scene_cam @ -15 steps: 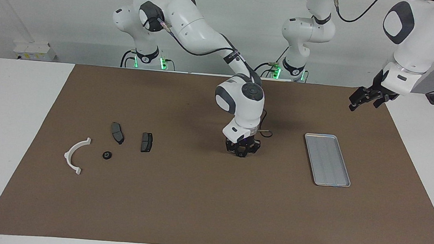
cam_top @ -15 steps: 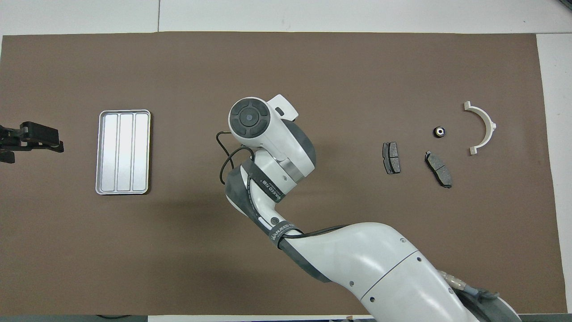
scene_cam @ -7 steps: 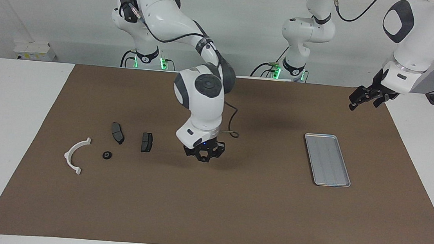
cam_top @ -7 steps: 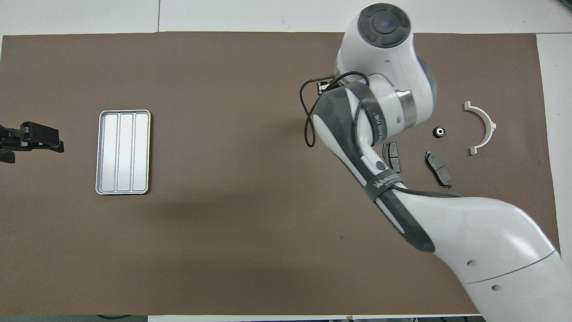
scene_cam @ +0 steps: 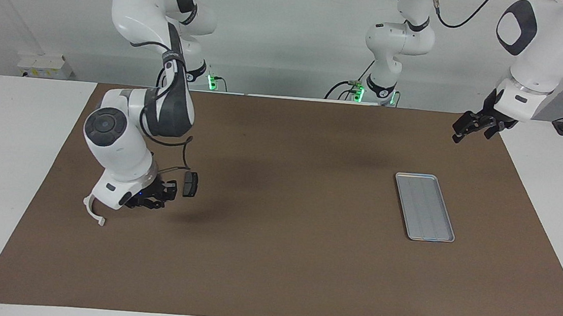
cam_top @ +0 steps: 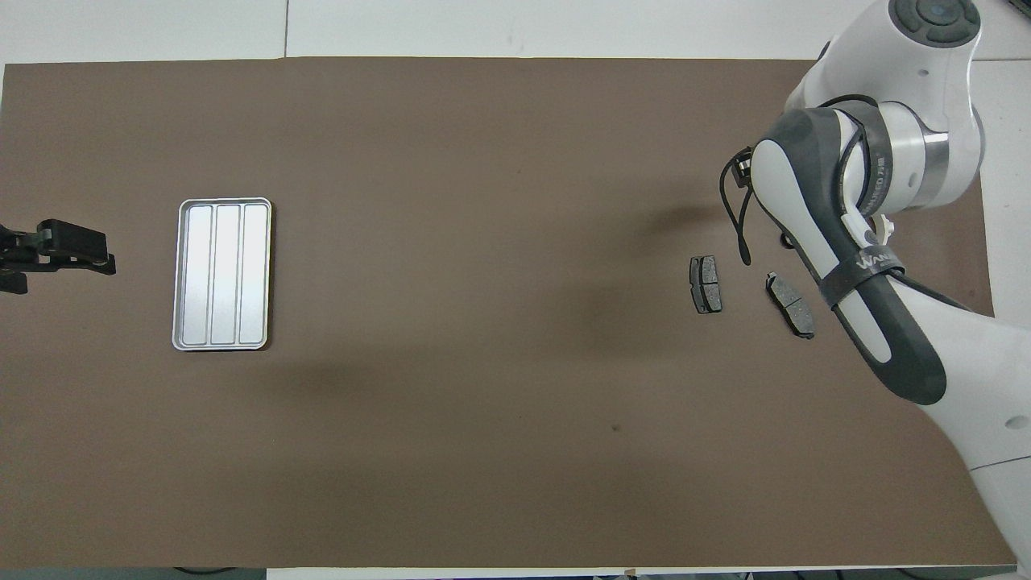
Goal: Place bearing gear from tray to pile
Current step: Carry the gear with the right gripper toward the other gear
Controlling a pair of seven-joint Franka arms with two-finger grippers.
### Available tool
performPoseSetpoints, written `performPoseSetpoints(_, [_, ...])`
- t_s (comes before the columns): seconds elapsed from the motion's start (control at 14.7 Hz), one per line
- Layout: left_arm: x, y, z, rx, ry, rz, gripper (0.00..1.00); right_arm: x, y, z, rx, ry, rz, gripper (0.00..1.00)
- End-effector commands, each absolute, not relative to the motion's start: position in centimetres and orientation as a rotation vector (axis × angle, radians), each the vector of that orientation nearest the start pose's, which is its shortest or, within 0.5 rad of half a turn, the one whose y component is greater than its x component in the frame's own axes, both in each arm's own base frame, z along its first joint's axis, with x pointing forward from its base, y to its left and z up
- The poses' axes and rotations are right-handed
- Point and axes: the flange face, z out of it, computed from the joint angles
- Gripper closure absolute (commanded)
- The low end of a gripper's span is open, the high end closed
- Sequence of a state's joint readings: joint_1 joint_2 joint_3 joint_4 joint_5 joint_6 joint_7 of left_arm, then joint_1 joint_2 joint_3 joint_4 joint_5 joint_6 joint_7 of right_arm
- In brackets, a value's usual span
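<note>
The silver tray [scene_cam: 425,207] lies bare on the brown mat toward the left arm's end; it also shows in the overhead view [cam_top: 224,274]. The pile lies toward the right arm's end: a white half-ring bracket [scene_cam: 94,211], mostly covered by the right hand, and two dark brake pads [cam_top: 705,283] [cam_top: 790,304]. One pad [scene_cam: 190,184] shows in the facing view. My right gripper [scene_cam: 151,200] hangs low over the pile, between the bracket and that pad. The bearing gear partly shows in the overhead view; the arm covers the rest. My left gripper [scene_cam: 473,127] waits raised over the mat's edge.
The brown mat [scene_cam: 271,269] covers most of the white table. The right arm's wrist and forearm [cam_top: 870,242] hide part of the pile in the overhead view.
The right arm has swung from the middle of the mat to over the pile. In the facing view it now covers the small black bearing and one pad. The left arm has not moved.
</note>
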State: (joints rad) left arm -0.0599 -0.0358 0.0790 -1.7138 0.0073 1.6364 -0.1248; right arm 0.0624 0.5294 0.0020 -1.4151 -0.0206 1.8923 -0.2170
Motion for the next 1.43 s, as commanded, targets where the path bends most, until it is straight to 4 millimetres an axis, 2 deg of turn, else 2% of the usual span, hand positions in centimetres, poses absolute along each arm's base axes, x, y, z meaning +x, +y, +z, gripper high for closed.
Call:
performPoseSetpoints(0.0, [54.0,1.2,58.5,-3.115,-0.205,0.047,0.00,67.4,3.3,37.6,-3.098,-0.507,0.041,1.00])
performPoseSetpoints(0.2, [54.0,1.2,58.5,-3.115,-0.205,0.047,0.00,65.9,3.2,35.8,-3.101,-0.507,0.000,1.00])
performPoseSetpoints(0.48, [54.0,1.2,58.5,-3.115,-0.205,0.047,0.00,65.0,2.9,33.7,-3.102,-0.500,-0.003,1.00])
performPoseSetpoints(1.36, [54.0,1.2,58.4,-3.114,-0.205,0.049,0.00,62.6,3.1,29.5,-3.103,-0.491,-0.012,1.00])
